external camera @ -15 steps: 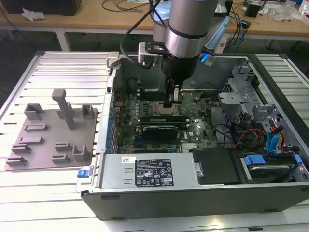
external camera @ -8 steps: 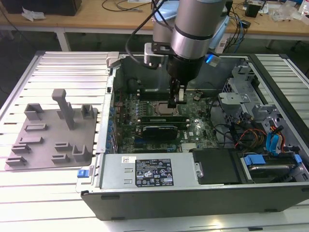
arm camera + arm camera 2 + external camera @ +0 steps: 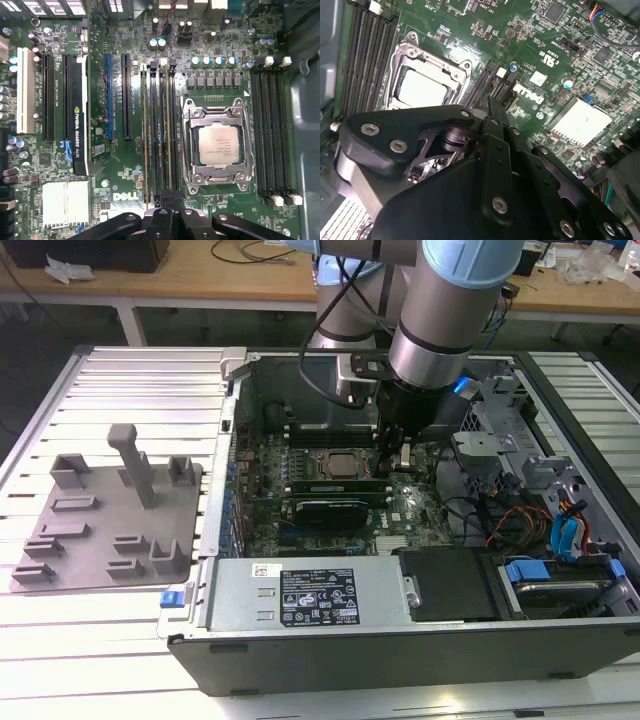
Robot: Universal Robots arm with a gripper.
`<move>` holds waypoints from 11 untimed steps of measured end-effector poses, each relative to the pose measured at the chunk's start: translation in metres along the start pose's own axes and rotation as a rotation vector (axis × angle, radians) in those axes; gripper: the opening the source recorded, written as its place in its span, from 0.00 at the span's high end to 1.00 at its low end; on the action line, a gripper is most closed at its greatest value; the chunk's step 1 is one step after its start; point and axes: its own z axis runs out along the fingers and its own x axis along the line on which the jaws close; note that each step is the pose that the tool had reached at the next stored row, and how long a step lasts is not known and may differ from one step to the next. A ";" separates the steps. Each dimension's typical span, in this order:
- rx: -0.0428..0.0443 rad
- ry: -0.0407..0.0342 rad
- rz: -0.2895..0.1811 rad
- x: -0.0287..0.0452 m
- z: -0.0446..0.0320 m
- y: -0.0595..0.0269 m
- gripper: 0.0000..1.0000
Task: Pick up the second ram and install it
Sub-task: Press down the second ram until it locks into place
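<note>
My gripper (image 3: 402,458) is down inside the open computer case, at the end of the memory slots beside the CPU socket (image 3: 218,145). In the first wrist view two green sticks stand edge-on in those black slots. One is the second ram (image 3: 167,130), whose near end runs under my gripper (image 3: 169,200). The other stick (image 3: 145,130) sits two slots away. In the second wrist view the black fingers of my gripper (image 3: 490,107) meet in a narrow point just above the slot ends. They look shut, with nothing lifted between them.
The grey plastic tray (image 3: 100,530) lies on the slatted table at the exterior view's left. A graphics card (image 3: 75,120) stands in an expansion slot beside the memory slots. More memory slots (image 3: 272,130) lie past the CPU. The power supply (image 3: 310,595) and cables (image 3: 560,530) crowd the case's near side.
</note>
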 end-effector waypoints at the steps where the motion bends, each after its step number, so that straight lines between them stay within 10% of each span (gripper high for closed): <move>1: 0.0000 0.0000 0.000 0.0002 0.0034 -0.0003 0.92; 11: 0.0035 -0.0022 0.000 0.0006 0.0147 -0.0007 0.92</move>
